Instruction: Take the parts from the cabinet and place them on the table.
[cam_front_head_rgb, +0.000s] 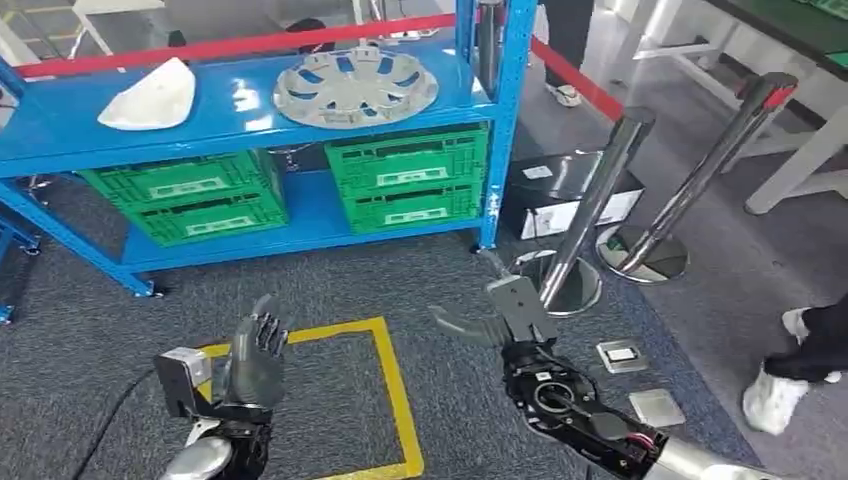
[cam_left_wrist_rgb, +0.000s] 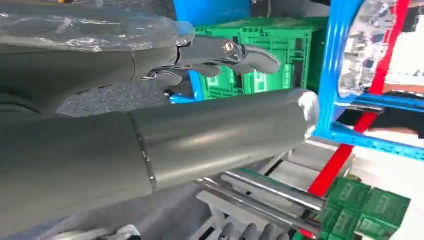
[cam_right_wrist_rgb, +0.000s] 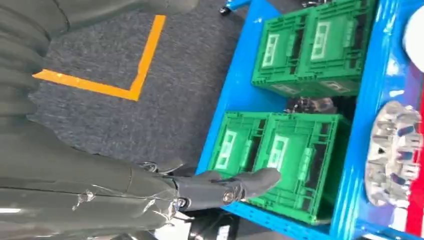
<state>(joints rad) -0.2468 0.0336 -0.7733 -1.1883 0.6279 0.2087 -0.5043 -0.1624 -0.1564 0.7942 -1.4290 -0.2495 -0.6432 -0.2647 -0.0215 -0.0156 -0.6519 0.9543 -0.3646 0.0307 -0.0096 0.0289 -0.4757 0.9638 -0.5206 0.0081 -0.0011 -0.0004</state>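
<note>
While we've got both hands raised over the carpet, the left hand (cam_front_head_rgb: 255, 355) and right hand (cam_front_head_rgb: 500, 315) are holding nothing, fingers loosely spread. The silver wheel cover (cam_front_head_rgb: 355, 87) and white part (cam_front_head_rgb: 150, 97) sit on the blue shelf's (cam_front_head_rgb: 60, 125) top level, well ahead of both hands, with green crates (cam_front_head_rgb: 405, 175) underneath them.

Green crates (cam_front_head_rgb: 408, 176) sit in two stacks on the lower shelf, upper centre of the head view. A yellow taped square (cam_front_head_rgb: 385, 385) marks the grey carpet (cam_front_head_rgb: 90, 330) at lower centre. Right of centre, two chrome stanchion posts (cam_front_head_rgb: 600, 205) lean beside a black box (cam_front_head_rgb: 560, 195). A person's white shoe (cam_front_head_rgb: 770, 398) shows at the lower right edge.
</note>
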